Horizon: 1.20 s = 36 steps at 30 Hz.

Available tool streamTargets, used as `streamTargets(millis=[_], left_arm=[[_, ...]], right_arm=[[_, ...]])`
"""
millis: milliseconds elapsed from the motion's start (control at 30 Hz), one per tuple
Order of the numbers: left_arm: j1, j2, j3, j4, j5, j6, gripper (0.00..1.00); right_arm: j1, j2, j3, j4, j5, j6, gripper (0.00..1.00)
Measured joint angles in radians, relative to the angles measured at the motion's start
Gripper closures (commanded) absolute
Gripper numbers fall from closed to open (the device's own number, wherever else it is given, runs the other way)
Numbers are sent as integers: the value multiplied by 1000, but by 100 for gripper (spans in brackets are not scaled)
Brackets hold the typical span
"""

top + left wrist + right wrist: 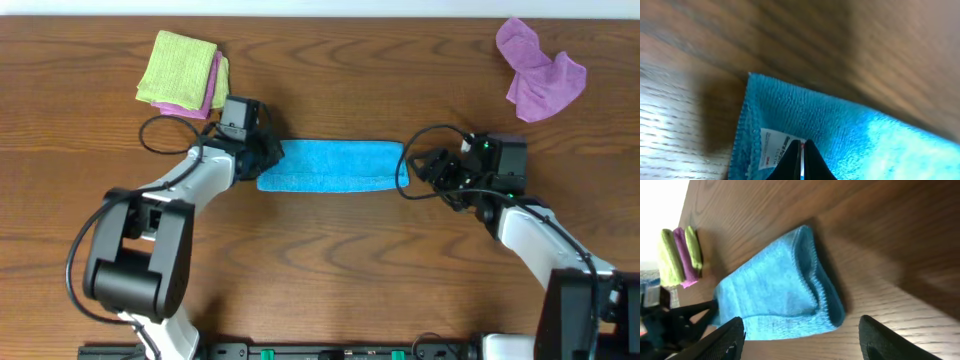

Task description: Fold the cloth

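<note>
The sky-blue cloth (330,165) lies folded into a long narrow strip across the middle of the table. My left gripper (268,158) is at its left end. In the left wrist view the fingers (802,150) are pressed together over the cloth (850,125), right at its white tag (772,147). My right gripper (415,168) is open at the strip's right end. In the right wrist view its fingers (801,325) straddle the near folded end of the cloth (770,295) without touching it.
A folded stack of lime-green and purple cloths (183,70) sits at the back left and also shows in the right wrist view (680,255). A crumpled lilac cloth (540,70) lies at the back right. The table is dark wood.
</note>
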Motion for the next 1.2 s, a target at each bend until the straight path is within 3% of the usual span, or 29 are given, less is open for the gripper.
streamTargets(millis=[433, 1200], left_arm=[[-28, 29, 5, -12, -10, 0, 94], [-28, 30, 22, -69, -10, 22, 94]], right_arm=[[94, 87, 0, 56, 7, 41, 27], [38, 124, -1, 128, 31, 6, 31]])
